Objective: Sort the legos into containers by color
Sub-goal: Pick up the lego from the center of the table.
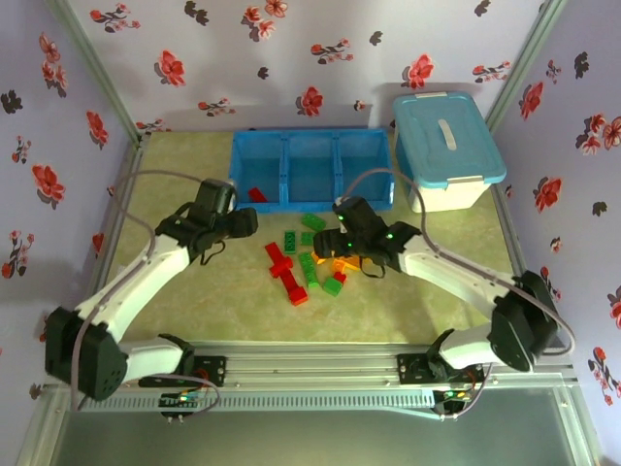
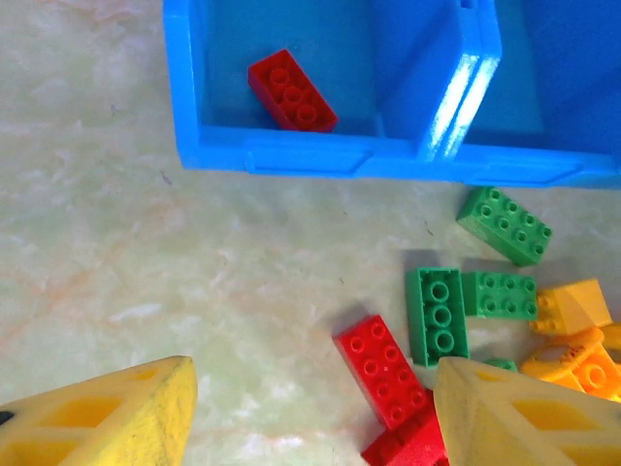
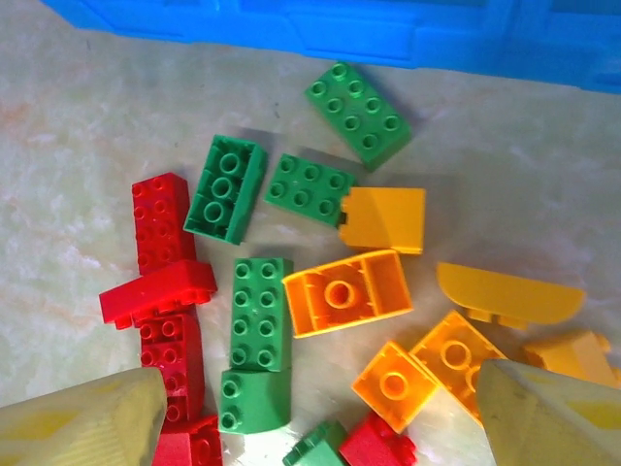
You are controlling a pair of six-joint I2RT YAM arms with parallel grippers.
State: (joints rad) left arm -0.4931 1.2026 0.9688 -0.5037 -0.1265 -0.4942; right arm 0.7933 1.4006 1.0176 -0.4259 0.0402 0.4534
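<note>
In the blue tray, left compartment, one red lego, left claw and right claw spread apart

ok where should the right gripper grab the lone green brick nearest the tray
Grip the green brick across its long sides, straight from above. It lies flat, studs up, clear of the other bricks, so both sides look free; the right gripper likely must rotate to match.
</note>
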